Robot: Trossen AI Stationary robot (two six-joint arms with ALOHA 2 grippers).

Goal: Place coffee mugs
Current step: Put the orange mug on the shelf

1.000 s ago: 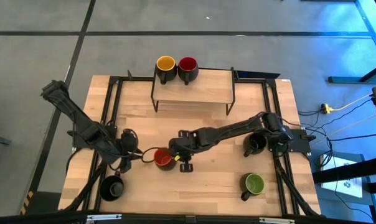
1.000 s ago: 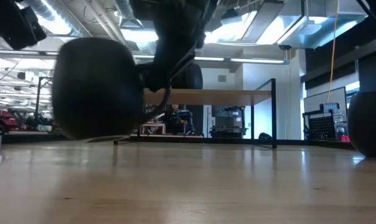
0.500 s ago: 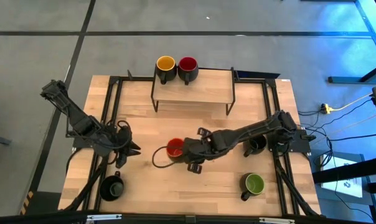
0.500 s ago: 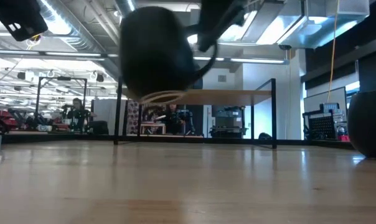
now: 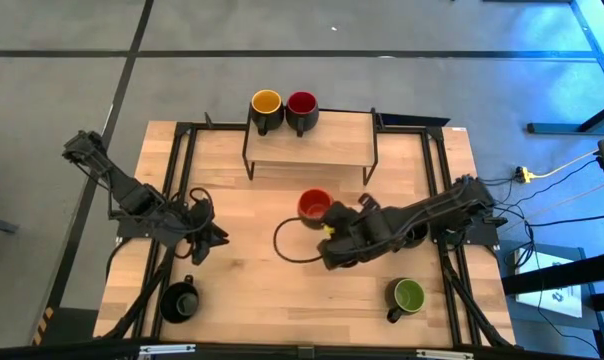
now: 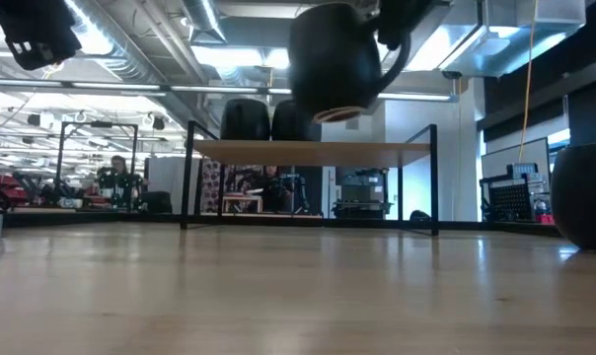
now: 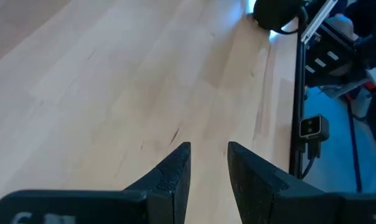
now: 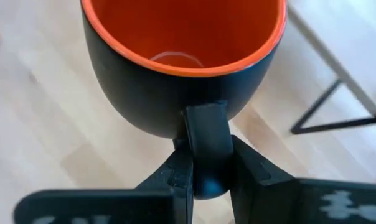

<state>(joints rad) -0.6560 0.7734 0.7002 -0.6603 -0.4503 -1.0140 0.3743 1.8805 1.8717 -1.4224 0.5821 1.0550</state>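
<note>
My right gripper (image 5: 329, 226) is shut on the orange-red-inside black mug (image 5: 314, 207), carried in the air over the table's middle, near side of the wooden shelf (image 5: 310, 140). In the low view this mug (image 6: 335, 59) hangs higher than the shelf top (image 6: 313, 150). A yellow-inside mug (image 5: 266, 108) and a red-inside mug (image 5: 301, 108) stand on the shelf's far left part. My left gripper (image 5: 218, 238) hovers over the table's left part, fingers (image 7: 175, 171) a little apart with nothing between them. My right gripper pinches the mug's handle (image 8: 205, 130) between its two fingers (image 8: 178, 174), one on each flat side. It comes level from the table's right side. The mug (image 8: 182, 62) is lifted clear, roughly upright with its mouth up and its handle toward the gripper.
A green-inside mug (image 5: 409, 295) stands near the near right corner. One black mug (image 5: 182, 300) stands near the near left corner, another (image 5: 412, 232) is partly under my right arm. Black frame rails (image 5: 177, 200) run along the table's sides. Bare wood lies between the arms.
My right gripper has carried the mug from just above the table, beside my left gripper, up and toward the far right, toward the shelf; the mug now hangs above shelf height. My left gripper has risen a little.
</note>
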